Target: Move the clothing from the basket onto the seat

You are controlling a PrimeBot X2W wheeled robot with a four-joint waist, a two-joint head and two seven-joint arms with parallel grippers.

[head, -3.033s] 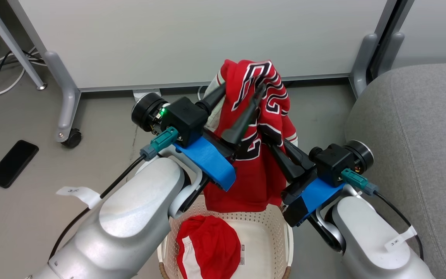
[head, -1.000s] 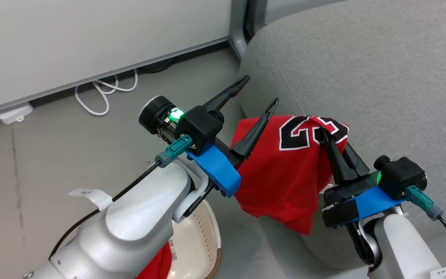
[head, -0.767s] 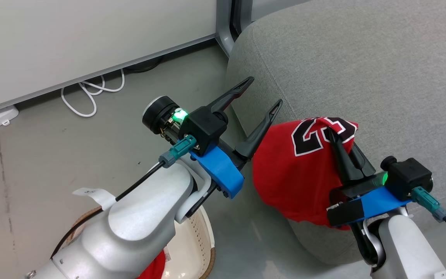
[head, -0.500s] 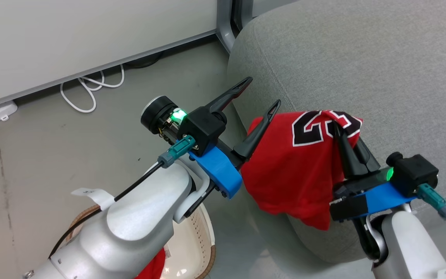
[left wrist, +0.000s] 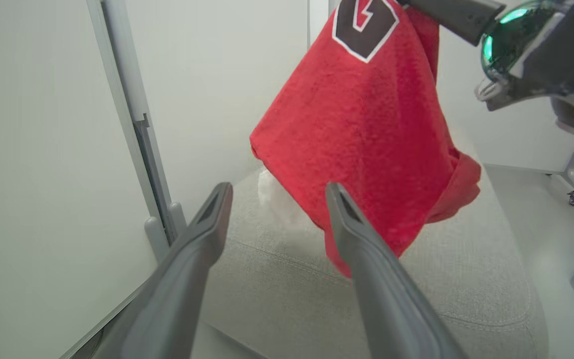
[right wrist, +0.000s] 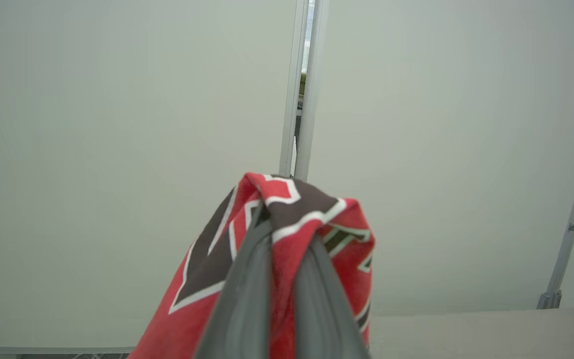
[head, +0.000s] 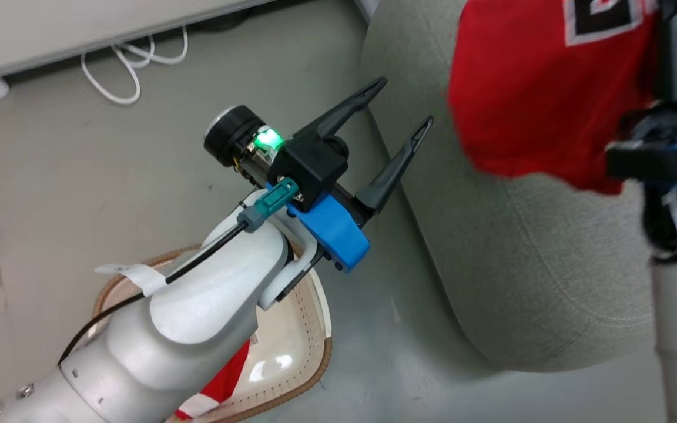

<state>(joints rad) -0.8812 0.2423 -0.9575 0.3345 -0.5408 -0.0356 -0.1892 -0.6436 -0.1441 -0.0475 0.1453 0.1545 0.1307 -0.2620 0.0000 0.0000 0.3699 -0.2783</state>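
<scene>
Your right gripper (right wrist: 285, 233) is pinching the red jersey with black-and-white lettering (head: 526, 100) between its closed fingers, and the cloth is hanging over the light grey fabric sofa (head: 526, 258). Your left gripper (head: 404, 103) is hovering beside the sofa's edge with its fingers spread wide, gripping nothing. The red white-striped shorts (head: 221, 382) are lying in the cream perforated plastic basket with a brown rim (head: 315, 376).

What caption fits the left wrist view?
Open left hand faces red jersey dangling from right hand over grey sofa.
</scene>
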